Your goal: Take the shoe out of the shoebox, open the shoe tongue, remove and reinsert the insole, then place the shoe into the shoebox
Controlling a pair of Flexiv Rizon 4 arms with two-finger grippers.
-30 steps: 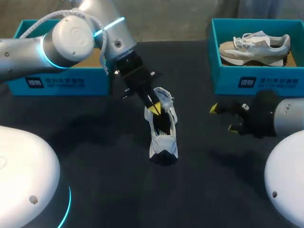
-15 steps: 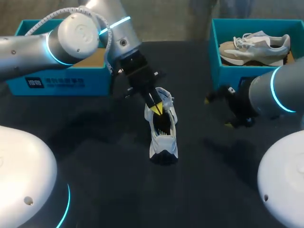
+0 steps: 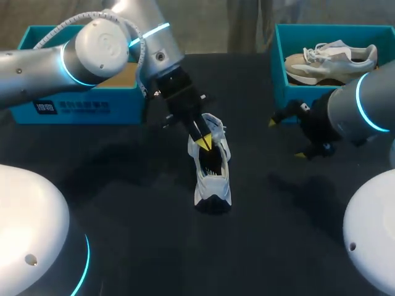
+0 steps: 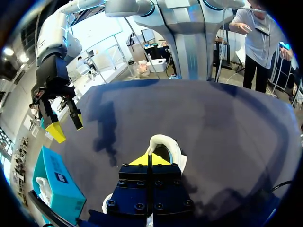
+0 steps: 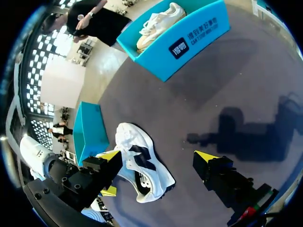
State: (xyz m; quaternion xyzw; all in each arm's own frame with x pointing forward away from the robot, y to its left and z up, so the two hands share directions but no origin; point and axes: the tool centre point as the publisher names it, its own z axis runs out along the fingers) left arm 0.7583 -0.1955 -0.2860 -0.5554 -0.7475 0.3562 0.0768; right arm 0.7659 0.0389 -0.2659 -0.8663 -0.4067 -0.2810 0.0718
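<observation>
Step in hand, by my read: the tongue-opening stage. On the dark table (image 3: 123, 185) the white shoe (image 3: 213, 179) is already out of its box and stands approx. at mid-table, toe away from the robot, between the two boxes and touching neither.

The left gripper (image 3: 202, 140) is at the shoe's mouth with its tips pressed narrow. It is prob. nipping the tongue at the front of the opening, though the pinch itself is hidden behind the finger blocks in the left wrist view.

The right gripper (image 3: 286, 138) hangs beside the right shoebox (image 3: 321, 105), well apart from the white shoe. Its fingers are spread wide and hold nothing.

Next move, as I judge it: the right arm needs to come across to the shoe's opening and take the insole w/ a thin pinch. It then lifts the insole out while the left arm keeps hold of the tongue. Insole work is not yet begun.

Counts:
- Shoeboxes: 2, i.e. the left shoebox (image 3: 68, 108) and the right one.
- Shoes: 2, i.e. the white one on the table and a beige shoe (image 3: 327, 61) lying in the right box.
- Grippers: 2.
</observation>
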